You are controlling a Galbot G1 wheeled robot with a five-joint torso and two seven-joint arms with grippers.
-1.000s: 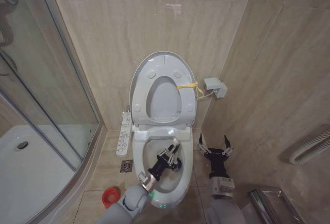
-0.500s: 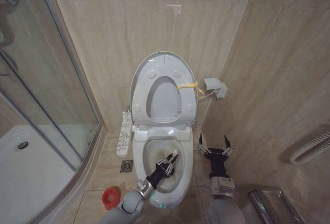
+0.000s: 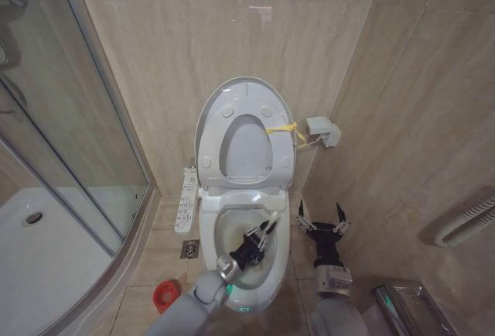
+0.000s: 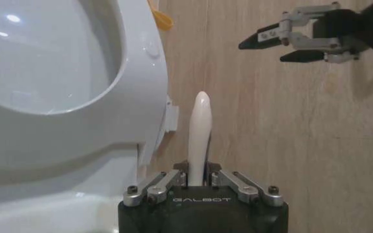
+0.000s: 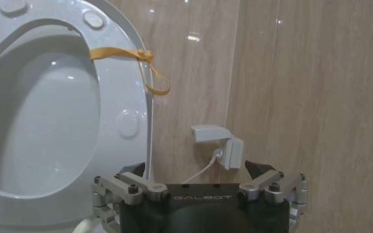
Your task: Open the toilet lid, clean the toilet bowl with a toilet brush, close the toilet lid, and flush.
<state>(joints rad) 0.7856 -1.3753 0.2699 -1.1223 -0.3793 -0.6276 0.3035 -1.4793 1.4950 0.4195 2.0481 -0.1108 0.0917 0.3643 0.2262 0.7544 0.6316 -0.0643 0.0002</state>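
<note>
Large glossy white plastic oval toilet lid (image 3: 244,94) stands raised against the beige tiled wall (image 3: 193,34), the white ring seat (image 3: 246,138) up against it, a yellow tie (image 3: 281,129) at its right edge; the same tie shows in the right wrist view (image 5: 128,54). Below, the white ceramic floor-standing toilet bowl (image 3: 282,231) is open, brownish staining inside, a long white button panel (image 3: 186,199) along its left side. Left gripper (image 3: 259,241) reaches down into the bowl, clenched on the small toilet brush (image 3: 267,224) by its slim white stick handle; the left wrist view has the handle (image 4: 198,136) pinched between the fingers and poking up past them; bristle head hidden. Right gripper (image 3: 321,220) hangs just right of the bowl, over the floor, fingers spread and grasping nothing. Round red cup holder (image 3: 164,294) sits on the floor left of the bowl, near a small floor drain (image 3: 189,249). White wall box (image 3: 322,130) with cord is right of the lid. Glass shower screen (image 3: 62,135) and white curved shower tray (image 3: 46,251) at far left.
</note>
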